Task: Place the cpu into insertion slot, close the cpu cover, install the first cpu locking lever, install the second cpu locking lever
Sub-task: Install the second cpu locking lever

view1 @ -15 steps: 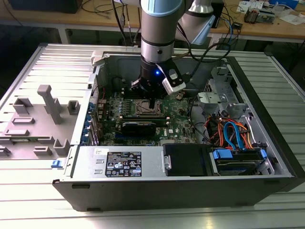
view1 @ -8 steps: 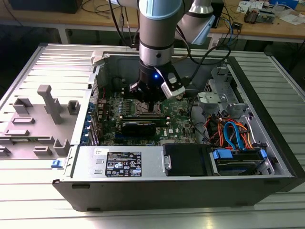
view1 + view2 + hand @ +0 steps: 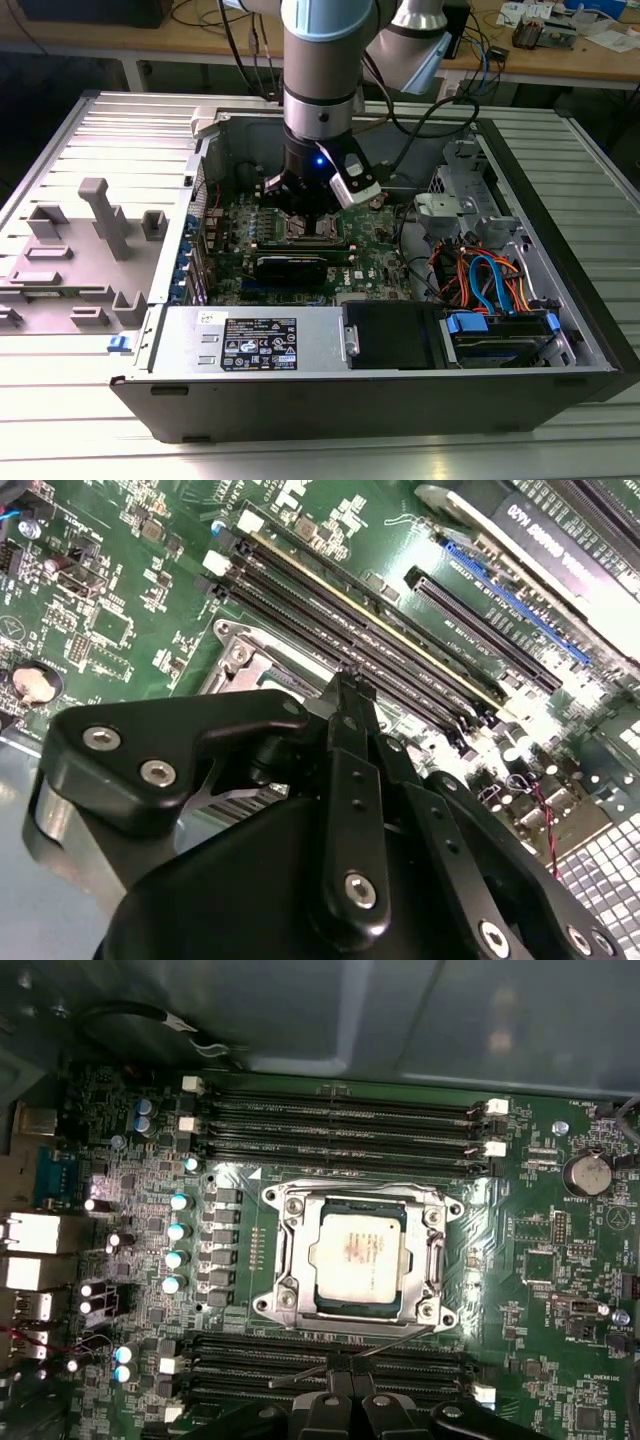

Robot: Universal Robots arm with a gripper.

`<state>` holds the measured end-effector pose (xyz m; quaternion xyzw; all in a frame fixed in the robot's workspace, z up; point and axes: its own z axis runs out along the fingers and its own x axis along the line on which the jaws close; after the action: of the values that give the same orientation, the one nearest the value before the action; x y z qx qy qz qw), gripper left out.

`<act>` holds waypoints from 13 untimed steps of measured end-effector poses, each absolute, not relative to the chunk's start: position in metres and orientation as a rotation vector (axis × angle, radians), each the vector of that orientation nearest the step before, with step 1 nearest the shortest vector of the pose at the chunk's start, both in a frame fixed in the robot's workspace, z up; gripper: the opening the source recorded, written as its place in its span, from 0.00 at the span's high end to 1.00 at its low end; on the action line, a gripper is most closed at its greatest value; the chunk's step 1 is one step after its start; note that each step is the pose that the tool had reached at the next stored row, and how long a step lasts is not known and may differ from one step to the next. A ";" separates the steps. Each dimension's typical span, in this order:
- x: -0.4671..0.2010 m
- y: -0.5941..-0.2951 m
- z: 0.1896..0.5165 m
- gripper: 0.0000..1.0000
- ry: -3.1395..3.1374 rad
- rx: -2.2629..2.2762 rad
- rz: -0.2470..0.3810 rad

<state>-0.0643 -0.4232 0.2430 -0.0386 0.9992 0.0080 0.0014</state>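
Observation:
The cpu (image 3: 358, 1255), a square chip with a silver-grey top, lies in the insertion slot (image 3: 432, 1260) on the green board. The cpu cover (image 3: 291, 1250), a silvery frame, lies flat around it. A thin metal locking lever (image 3: 405, 1339) runs slanted beside the slot's edge, on the side nearest my gripper (image 3: 345, 1368). The fingers are shut together, and their tips touch or nearly touch that lever. In the second wrist view my gripper (image 3: 346, 683) reaches down at the slot's rim (image 3: 238, 658). In the exterior view my gripper (image 3: 304, 208) hangs just over the slot (image 3: 305, 229) inside the open computer case.
Long black memory slots (image 3: 340, 1120) flank the socket on both sides. A black graphics card (image 3: 290, 266), a power supply (image 3: 250, 340) and a drive bay with blue and orange cables (image 3: 490, 285) crowd the case. A grey fixture (image 3: 95, 245) lies outside on the exterior view's left.

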 end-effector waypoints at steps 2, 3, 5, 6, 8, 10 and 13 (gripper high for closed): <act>-0.064 -0.424 0.244 0.89 3.136 -0.121 0.025; -0.065 -0.424 0.245 0.89 3.136 -0.121 0.025; -0.066 -0.426 0.245 0.89 3.136 -0.122 0.027; -0.068 -0.426 0.245 0.89 3.136 -0.122 0.027; -0.071 -0.427 0.245 0.89 3.136 -0.123 0.027; -0.075 -0.427 0.245 0.89 3.136 -0.126 0.027; -0.084 -0.427 0.234 0.89 3.134 -0.155 0.059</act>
<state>-0.0843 -0.4268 0.2337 -0.0494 0.9986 0.0188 0.0018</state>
